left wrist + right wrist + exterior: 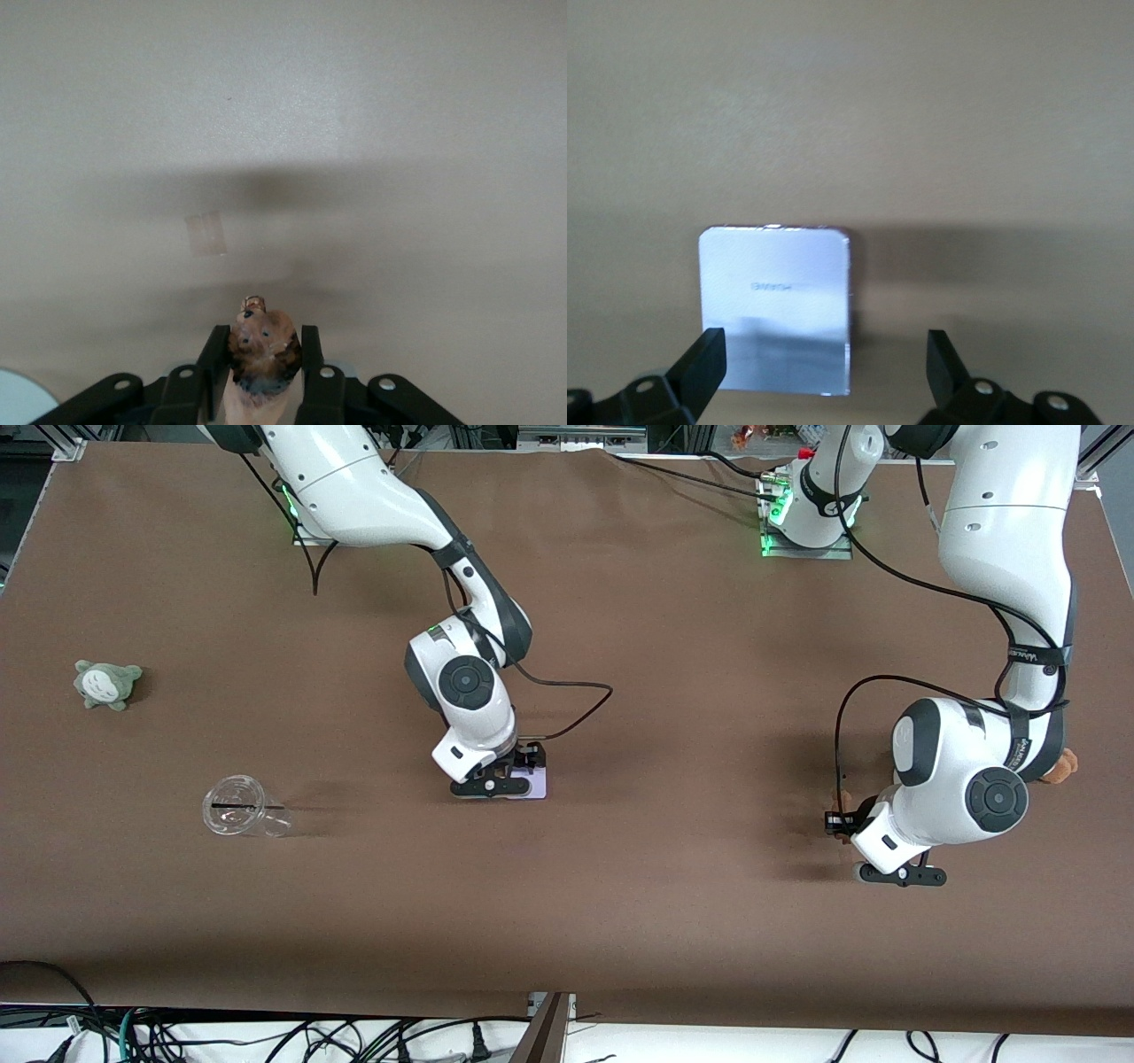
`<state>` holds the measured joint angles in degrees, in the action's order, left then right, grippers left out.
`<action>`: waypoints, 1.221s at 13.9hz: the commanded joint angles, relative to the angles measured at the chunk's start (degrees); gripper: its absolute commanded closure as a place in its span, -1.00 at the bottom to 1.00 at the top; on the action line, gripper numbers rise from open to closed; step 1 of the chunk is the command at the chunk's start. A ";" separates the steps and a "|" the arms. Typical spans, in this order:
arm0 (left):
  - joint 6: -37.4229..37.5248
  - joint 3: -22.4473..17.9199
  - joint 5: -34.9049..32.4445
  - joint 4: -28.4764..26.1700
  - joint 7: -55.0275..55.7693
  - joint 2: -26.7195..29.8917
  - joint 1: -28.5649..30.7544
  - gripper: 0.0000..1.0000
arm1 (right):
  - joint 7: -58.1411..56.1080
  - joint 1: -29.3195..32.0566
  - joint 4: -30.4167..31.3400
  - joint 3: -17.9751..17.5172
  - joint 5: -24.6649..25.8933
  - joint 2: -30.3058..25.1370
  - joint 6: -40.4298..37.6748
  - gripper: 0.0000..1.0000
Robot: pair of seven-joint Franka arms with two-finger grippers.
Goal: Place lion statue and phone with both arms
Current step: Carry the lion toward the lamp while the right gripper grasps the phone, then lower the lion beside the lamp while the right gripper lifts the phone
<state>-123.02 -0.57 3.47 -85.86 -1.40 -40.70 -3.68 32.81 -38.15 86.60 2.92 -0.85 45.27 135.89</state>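
Lavender phone (775, 305) laid on table (620, 646), right claw (824, 363) spread open; lion statue (263, 354) pinched in left claw (261, 367), unplaced.

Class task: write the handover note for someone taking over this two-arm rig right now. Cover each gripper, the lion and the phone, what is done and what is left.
Left gripper: shut on the lion, low over the table toward the left arm's end.
Right gripper: open, low over the phone, fingers wider than it.
Phone lies flat mid-table; whether it is already placed I cannot tell.
Left: set the lion down and release.
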 commanded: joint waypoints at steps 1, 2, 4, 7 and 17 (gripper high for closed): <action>-6.52 0.57 0.14 -9.93 -3.25 5.45 1.21 1.00 | 1.11 -1.14 -3.01 0.68 1.63 2.45 0.51 -1.00; -6.53 0.57 0.14 -9.94 -4.39 5.54 2.00 1.00 | 1.03 -1.49 -3.71 0.68 1.64 2.89 0.43 -1.00; -6.53 0.57 0.14 -10.20 -6.68 5.54 3.41 1.00 | 1.46 -2.28 -4.59 0.68 1.64 3.51 0.43 -1.00; -6.70 0.57 0.14 -10.38 -7.57 5.36 4.29 1.00 | 2.17 -2.37 -5.30 0.68 1.64 4.56 0.51 -1.00; -6.26 0.83 0.22 -10.38 -5.11 5.01 3.59 -0.01 | 2.34 -2.37 -5.83 0.68 1.55 6.68 3.14 -1.00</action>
<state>-128.88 0.18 3.47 -94.59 -7.19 -37.22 0.17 33.74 -39.98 82.47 3.12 -0.20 50.39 137.64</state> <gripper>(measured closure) 0.542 0.000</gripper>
